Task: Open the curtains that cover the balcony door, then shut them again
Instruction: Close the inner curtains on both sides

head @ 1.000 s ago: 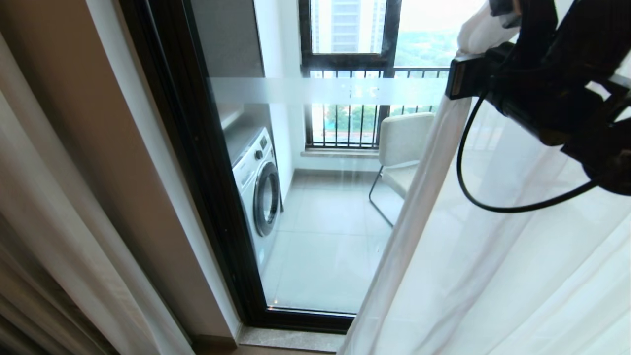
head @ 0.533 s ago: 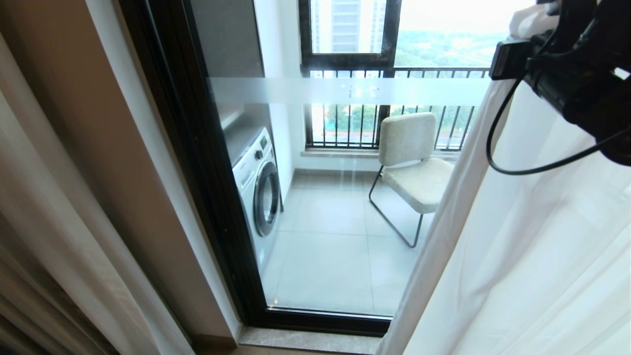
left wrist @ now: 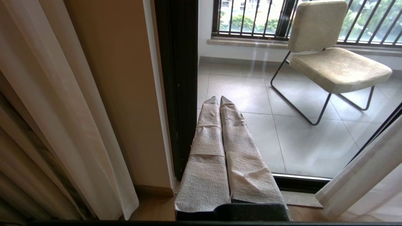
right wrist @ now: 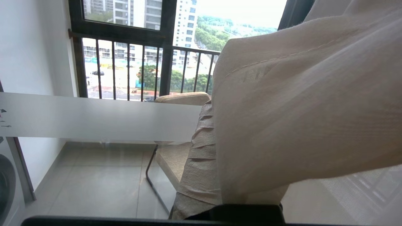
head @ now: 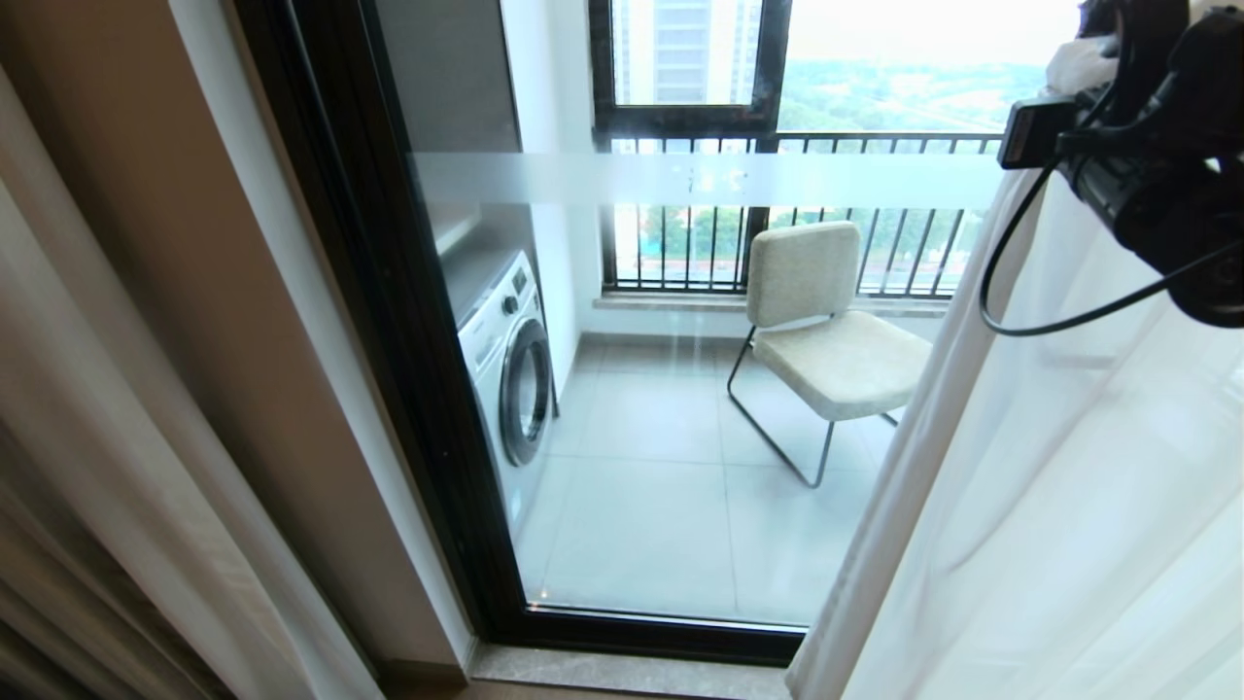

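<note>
- Fingers (right wrist: 201, 163) of the right gripper (head: 1079, 58), wrapped in beige paper-like padding, are clamped together on a gathered fold of the white sheer curtain (head: 1050, 467); the cloth drapes over them in the right wrist view.
- Right gripper sits at the upper right of the head view, with a black cable (head: 1030, 311) looping below it.
- Left gripper (left wrist: 219, 102) hangs low near the door frame, its padded fingers (left wrist: 207, 150) pressed together and holding nothing.
- Sheer curtain covers only the right part of the balcony door (head: 661, 506); the glass left of it is bare.
- Beige-grey drape (head: 58, 544) and a second sheer (head: 146, 467) hang gathered at the far left, beside the tan wall (head: 194, 292).
- Frosted band (head: 583, 180) crosses the glass; its small characters are too faint to read.
- Behind the glass stand a white washing machine (head: 505, 360) and a beige chair (head: 826, 340) on grey floor tiles (head: 641, 525), before a black-barred window (head: 700, 243).
- No brand lettering on the washer is legible.
</note>
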Motion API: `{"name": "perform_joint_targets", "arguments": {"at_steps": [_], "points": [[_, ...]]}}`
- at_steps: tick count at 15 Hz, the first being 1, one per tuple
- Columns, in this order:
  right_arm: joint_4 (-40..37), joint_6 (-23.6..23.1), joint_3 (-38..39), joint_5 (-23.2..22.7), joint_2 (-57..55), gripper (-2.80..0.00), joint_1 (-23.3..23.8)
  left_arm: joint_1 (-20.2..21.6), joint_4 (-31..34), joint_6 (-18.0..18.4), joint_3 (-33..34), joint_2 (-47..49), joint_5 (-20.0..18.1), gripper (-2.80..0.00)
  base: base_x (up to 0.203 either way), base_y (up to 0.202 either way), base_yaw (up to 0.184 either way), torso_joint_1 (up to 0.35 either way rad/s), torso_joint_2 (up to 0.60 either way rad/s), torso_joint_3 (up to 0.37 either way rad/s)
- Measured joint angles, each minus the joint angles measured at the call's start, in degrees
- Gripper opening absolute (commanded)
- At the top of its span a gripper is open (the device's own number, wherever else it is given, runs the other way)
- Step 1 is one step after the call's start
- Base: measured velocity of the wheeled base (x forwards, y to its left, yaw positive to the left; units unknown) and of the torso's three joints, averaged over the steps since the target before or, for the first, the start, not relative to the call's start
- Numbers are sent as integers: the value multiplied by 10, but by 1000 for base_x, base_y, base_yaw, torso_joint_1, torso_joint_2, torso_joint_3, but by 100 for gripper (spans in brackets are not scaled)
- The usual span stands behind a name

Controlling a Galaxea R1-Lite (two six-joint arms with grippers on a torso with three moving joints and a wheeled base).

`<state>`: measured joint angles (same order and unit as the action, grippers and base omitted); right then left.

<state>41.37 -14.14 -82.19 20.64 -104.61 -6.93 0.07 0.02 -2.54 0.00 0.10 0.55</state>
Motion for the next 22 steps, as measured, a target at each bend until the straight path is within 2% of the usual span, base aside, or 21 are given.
{"name": "perform_joint_targets", "arguments": {"at_steps": [1, 9, 12, 17, 22], "points": [[0, 0, 0, 0, -1, 0, 2, 0, 0, 0, 0, 0, 0, -280, 0, 0, 0, 0, 0, 0], [-2, 0, 7, -2, 8, 0, 5, 0, 0, 0, 0, 0, 0, -280, 0, 0, 0, 0, 0, 0], [-3, 0, 32, -3, 32, 0, 8, 0, 0, 0, 0, 0, 0, -280, 0, 0, 0, 0, 0, 0], [-6, 0, 139, -4, 123, 0, 13, 0, 0, 0, 0, 0, 0, -280, 0, 0, 0, 0, 0, 0], [-6, -1, 318, -4, 262, 0, 13, 0, 0, 0, 0, 0, 0, -280, 0, 0, 0, 0, 0, 0]]}}
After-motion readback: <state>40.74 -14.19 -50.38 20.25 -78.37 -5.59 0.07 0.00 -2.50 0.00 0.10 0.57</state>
